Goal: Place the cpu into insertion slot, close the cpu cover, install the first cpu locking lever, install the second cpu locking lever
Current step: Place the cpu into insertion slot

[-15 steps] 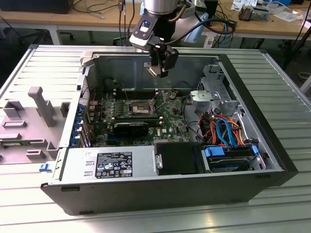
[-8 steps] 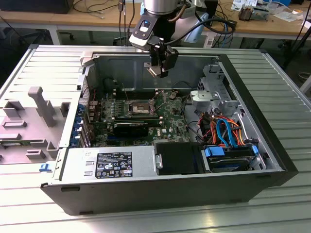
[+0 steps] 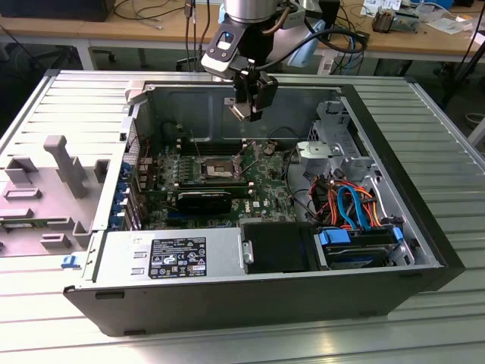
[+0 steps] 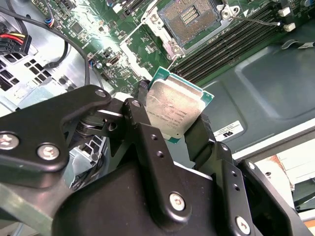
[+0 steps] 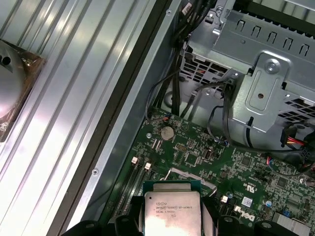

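The end effector (image 4: pixel 172 117) is clamped on the cpu (image 5: pixel 171 211) by opposite edges, leaving its underside free for seating. It hangs above the insertion slot (image 4: pixel 189 17), apart from it.

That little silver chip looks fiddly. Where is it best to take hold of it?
By two opposite edges of the cpu, coming in from its sides, as the gripper does here. It is thin and flat, so the edges likely give the best purchase, and such a grip should leave its flat faces free for the insertion slot.
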Robot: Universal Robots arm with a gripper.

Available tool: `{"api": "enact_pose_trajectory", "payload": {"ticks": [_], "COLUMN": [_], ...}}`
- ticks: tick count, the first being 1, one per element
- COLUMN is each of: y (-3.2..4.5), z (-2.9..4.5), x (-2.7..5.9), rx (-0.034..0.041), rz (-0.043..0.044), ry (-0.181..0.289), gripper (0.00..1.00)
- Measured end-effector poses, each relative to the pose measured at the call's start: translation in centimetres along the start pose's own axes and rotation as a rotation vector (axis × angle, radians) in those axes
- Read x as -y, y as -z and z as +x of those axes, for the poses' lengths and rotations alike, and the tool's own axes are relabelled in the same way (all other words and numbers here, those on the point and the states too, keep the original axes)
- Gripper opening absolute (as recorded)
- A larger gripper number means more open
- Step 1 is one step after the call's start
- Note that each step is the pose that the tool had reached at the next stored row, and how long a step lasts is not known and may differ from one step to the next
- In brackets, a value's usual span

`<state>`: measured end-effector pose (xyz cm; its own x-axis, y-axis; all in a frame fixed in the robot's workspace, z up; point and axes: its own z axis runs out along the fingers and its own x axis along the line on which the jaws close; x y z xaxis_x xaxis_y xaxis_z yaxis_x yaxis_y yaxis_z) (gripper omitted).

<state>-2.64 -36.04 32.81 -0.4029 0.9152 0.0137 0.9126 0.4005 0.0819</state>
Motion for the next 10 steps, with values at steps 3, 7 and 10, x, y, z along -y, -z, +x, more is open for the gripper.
{"api": "enact_pose_trajectory", "payload": {"ticks": [3, 7, 10], "y": [0.0, 0.0, 0.0], "z": [0.0, 0.0, 0.0], "x": [0.0, 0.0, 0.0], "rx": [0.0005, 0.001, 0.0014], "rz": [0.0, 0.0, 0.0001], "ry": [-0.004, -0.009, -0.012], "gripper": [0.55, 0.55, 0.55]}}
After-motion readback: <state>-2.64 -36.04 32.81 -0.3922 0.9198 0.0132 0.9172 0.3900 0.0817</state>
